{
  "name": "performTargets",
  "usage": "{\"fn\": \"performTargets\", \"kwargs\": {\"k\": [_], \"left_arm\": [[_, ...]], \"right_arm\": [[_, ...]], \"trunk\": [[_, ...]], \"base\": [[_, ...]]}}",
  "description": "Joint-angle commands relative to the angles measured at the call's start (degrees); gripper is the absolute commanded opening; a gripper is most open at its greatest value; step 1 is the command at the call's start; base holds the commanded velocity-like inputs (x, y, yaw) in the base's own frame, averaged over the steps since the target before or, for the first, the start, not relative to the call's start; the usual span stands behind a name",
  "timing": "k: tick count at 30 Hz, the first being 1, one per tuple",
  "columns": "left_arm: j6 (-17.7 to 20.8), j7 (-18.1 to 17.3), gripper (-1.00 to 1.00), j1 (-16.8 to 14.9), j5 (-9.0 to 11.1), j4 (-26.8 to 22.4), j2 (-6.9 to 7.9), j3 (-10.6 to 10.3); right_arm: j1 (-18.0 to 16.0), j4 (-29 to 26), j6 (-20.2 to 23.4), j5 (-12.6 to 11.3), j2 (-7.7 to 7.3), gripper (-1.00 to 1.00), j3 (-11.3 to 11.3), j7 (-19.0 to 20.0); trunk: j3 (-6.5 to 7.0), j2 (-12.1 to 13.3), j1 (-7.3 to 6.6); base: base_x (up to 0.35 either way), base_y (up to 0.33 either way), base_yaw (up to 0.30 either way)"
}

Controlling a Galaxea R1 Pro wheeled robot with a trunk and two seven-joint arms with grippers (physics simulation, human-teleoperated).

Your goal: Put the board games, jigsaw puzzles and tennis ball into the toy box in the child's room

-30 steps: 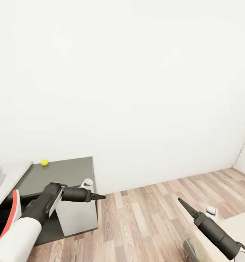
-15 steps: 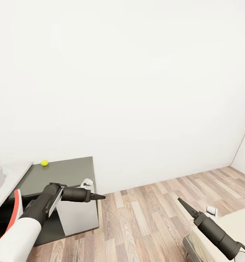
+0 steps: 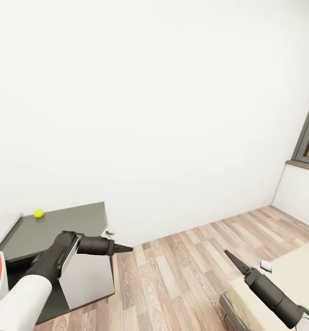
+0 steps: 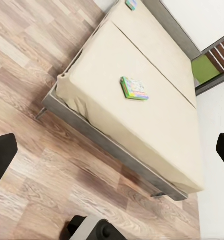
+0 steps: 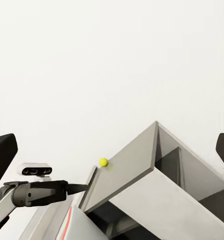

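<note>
Now, head view: the tennis ball (image 3: 38,213) sits on the dark shelf unit (image 3: 58,225); the left gripper (image 3: 122,248) and right gripper (image 3: 228,255) are in profile, spread not tellable.
Left wrist view: fingers (image 4: 2,155) spread, empty; a board game (image 4: 134,88) lies mid-bed (image 4: 156,125), so approach squarely.
Right wrist view: fingers (image 5: 2,155) spread, empty.

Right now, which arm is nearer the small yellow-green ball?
Left. The left gripper is beside the dark shelf unit holding the small yellow-green ball; the right gripper is by the bed.

The bed (image 3: 292,280) is cut off at the head view's right and lower edges, in the left wrist view a second small box (image 4: 131,4) at its far end is clipped, and the yellow-green-red board game (image 4: 134,88) print is too small to read.
</note>
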Motion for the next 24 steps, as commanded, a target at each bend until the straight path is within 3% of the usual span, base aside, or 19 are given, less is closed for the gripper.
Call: {"fn": "performTargets", "kwargs": {"k": [1, 24], "left_arm": [[0.6, -0.4, 1.00, 0.0, -0.3, -0.1, 0.03, 0.0], [0.6, -0.3, 1.00, 0.0, -0.3, -0.1, 0.01, 0.0]], "right_arm": [[0.0, 0.0, 0.4, -0.3, 0.00, 1.00, 0.0, 0.0], [-0.1, 0.0, 0.4, -0.3, 0.00, 1.00, -0.1, 0.0]], "trunk": [[-0.06, -0.1, 0.03], [1.41, -0.1, 0.03]], "base": [[0.000, 0.052, -0.219], [0.000, 0.142, -0.220]]}}
